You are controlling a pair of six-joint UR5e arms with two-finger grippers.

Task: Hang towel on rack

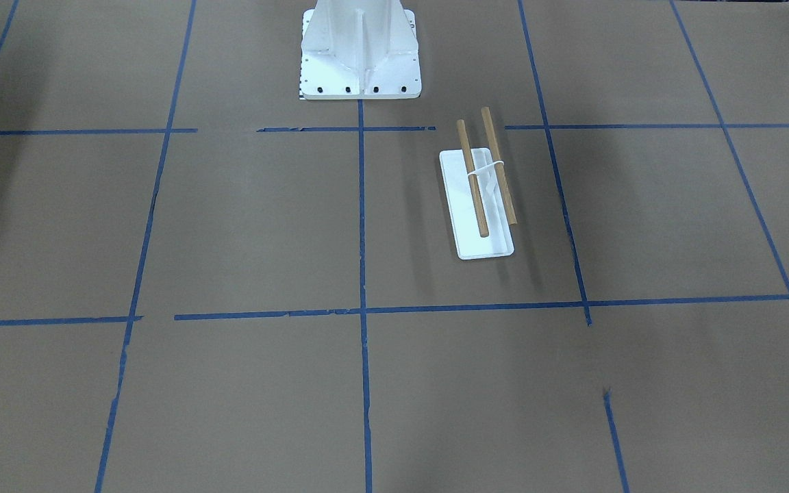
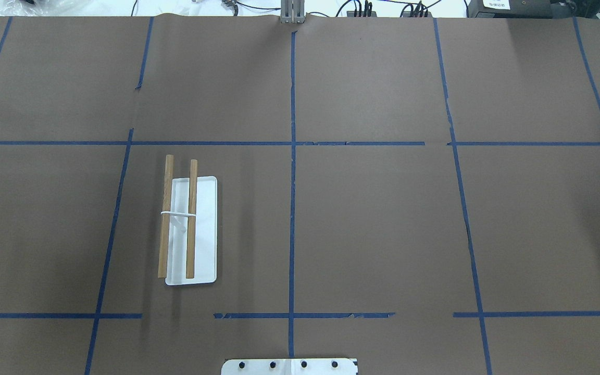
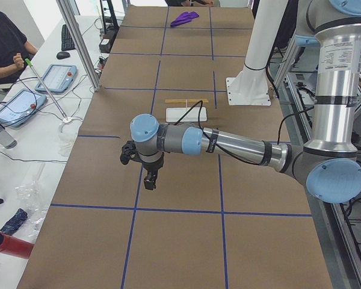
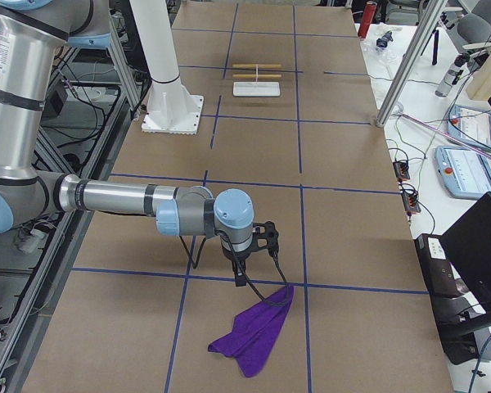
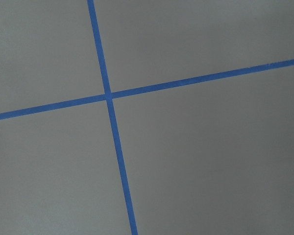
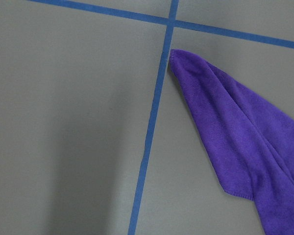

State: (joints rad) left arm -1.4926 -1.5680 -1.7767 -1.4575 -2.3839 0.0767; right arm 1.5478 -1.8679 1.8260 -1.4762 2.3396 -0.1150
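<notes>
Inspecting the table [image 1: 230, 226], I find the towel [image 4: 254, 340] lying loosely folded over itself at the end on my right, one corner at a crossing of blue tape [image 6: 172, 22]. The rack [image 2: 203, 229] stands upright on my left half, well apart from it. My right arm [image 4: 233, 217] hangs over that corner, and my left arm [image 3: 228, 144] hovers over bare table. No view settles whether the right jaws or the left jaws are released or clenched, so I cannot tell. The towel, by my judgement, lies ungrasped. Hazards noted are as follows. A pinch on the corner alone may catch a single layer of plush, which could slip out during the long carry across the table. A towel held by one corner will hang long and may drag, or snag the near rod. The rack appears light on its thin wire support, so a sideways pull from the cloth could shove or tip it. A drape placed off-centre over the rods could slide off under its own weight. My left arm, stationed on the rack's side, risks crowding the approach.
</notes>
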